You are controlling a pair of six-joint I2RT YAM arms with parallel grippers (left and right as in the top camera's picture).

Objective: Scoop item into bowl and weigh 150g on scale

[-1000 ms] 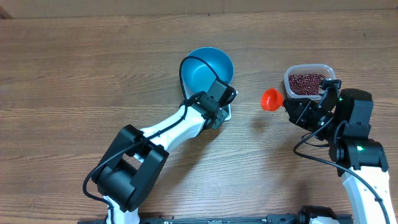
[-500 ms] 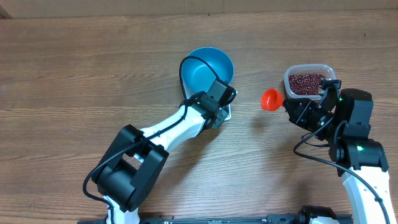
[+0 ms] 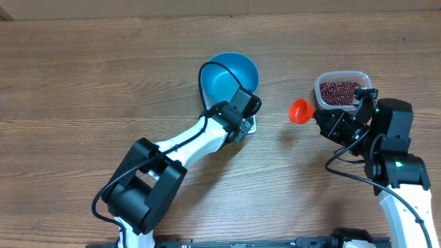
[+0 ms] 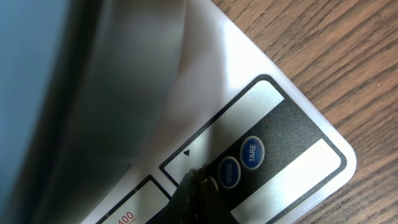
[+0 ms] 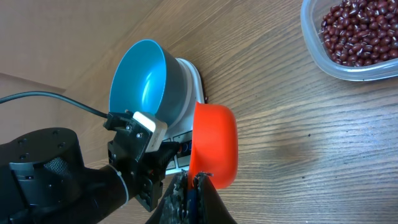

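1. Pressing step, by my reading: the left gripper (image 4: 199, 186) has its fingers pinched fully together and holds nothing. Its tips are down on the front strip of the scale (image 4: 249, 68), at the edge of the blue MODE button (image 4: 229, 172). The TARE button (image 4: 252, 152) sits just past the tips, on the far side of that button. I cannot confirm actual contact.
2. Risk: the tips land on the wrong button, or between the two, so the scale is not zeroed with the bowl (image 3: 229, 77) on it. Later readings would then include the bowl's weight and the portion would fall short.
3. Risk: the bowl wall stands just beside the closed fingers. A sideways slip could nudge the bowl off-centre or shift the scale.
4. The right gripper (image 5: 189, 186) has its fingers clamped narrow on the handle of the orange scoop (image 5: 214, 143), which juts ahead of the fingertips and looks empty from overhead. The beans (image 5: 360, 31) lie in the clear tub (image 5: 317, 53), off to one side of the scoop and apart from it. None are in the bowl.
5. Risk: a pinch on a thin handle may let a loaded scoop twist and spill beans on the way to the bowl. The left gripper also sits by the bowl, so the two could collide if the right moves in early.
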